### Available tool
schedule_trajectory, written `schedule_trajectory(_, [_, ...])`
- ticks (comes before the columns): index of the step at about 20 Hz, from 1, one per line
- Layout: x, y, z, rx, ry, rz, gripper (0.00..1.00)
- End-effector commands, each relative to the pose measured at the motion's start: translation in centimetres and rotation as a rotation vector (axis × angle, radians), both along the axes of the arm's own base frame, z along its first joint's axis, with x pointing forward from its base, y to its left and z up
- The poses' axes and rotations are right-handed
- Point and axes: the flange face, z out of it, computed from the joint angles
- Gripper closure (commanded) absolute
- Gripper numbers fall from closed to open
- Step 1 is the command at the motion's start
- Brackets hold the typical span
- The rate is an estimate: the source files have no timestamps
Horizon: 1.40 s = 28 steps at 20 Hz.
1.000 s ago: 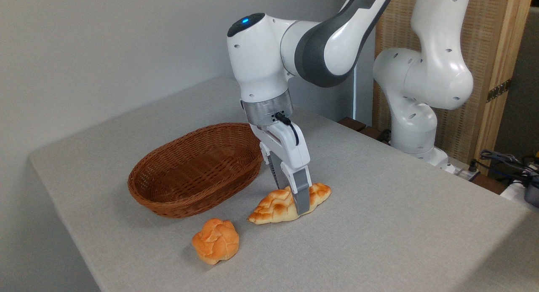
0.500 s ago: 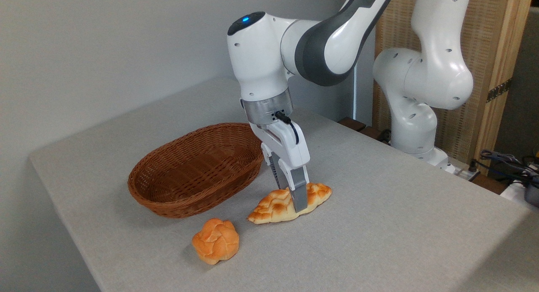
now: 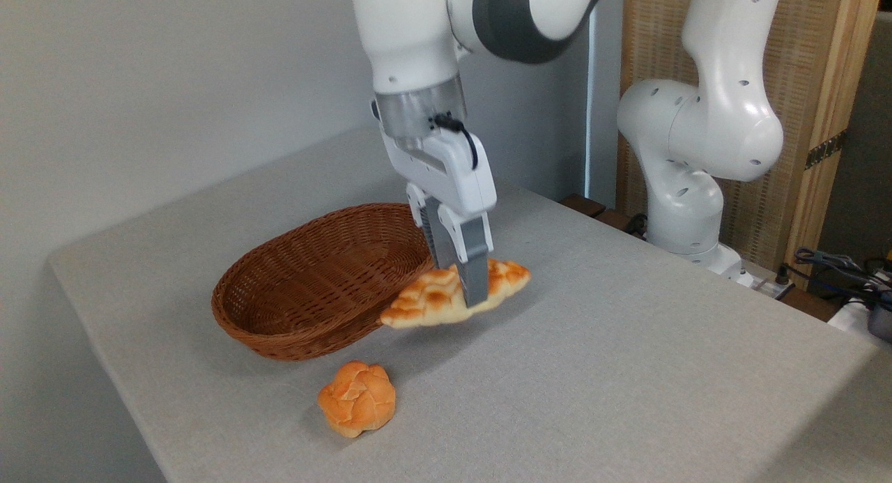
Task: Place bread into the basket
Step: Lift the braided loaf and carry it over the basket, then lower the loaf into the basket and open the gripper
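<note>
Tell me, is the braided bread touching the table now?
Apart. The camera view shows the braided bread held by the end effector, hanging above the table with its shadow below.

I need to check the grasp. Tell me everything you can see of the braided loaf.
The long golden-brown braided loaf with pointed ends, plaited top and pale underside hangs clear of the grey table, tilted with its left tip lower. The pincer is shut across it right of the middle. Its left end overlaps the reddish-brown wicker basket's near rim in the picture.
</note>
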Motion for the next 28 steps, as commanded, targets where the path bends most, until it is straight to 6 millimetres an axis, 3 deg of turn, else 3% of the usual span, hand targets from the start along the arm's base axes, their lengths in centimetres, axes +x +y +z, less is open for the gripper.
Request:
schedule_trajectory(1, [2.4,-0.6,4.3,-0.066,0.017,0.027,0.34])
schedule_trajectory(4, [4.7,-2.6,6.0,-0.144,0.025,0.101,0.35])
schedule_trajectory(6, [6.2,-5.9,5.3,-0.152,0.033,0.155,0.35])
schedule_trajectory(9, [7.5,-11.0,3.0,-0.136,0.052,0.205,0.35])
schedule_trajectory(14, [8.5,-16.6,0.0,-0.156,0.0,0.284,0.26])
schedule_trajectory(15, [8.8,-16.7,-0.3,-0.16,-0.01,0.303,0.17])
schedule_trajectory(16, [8.7,-17.4,-0.7,-0.158,-0.005,0.297,0.02])
schedule_trajectory(17, [8.7,-17.6,-1.1,-0.154,0.0,0.294,0.0])
schedule_trajectory(21, [8.7,-17.7,-2.2,-0.145,0.02,0.285,0.0])
schedule_trajectory(28, [8.8,-17.6,-2.4,-0.146,0.019,0.283,0.0])
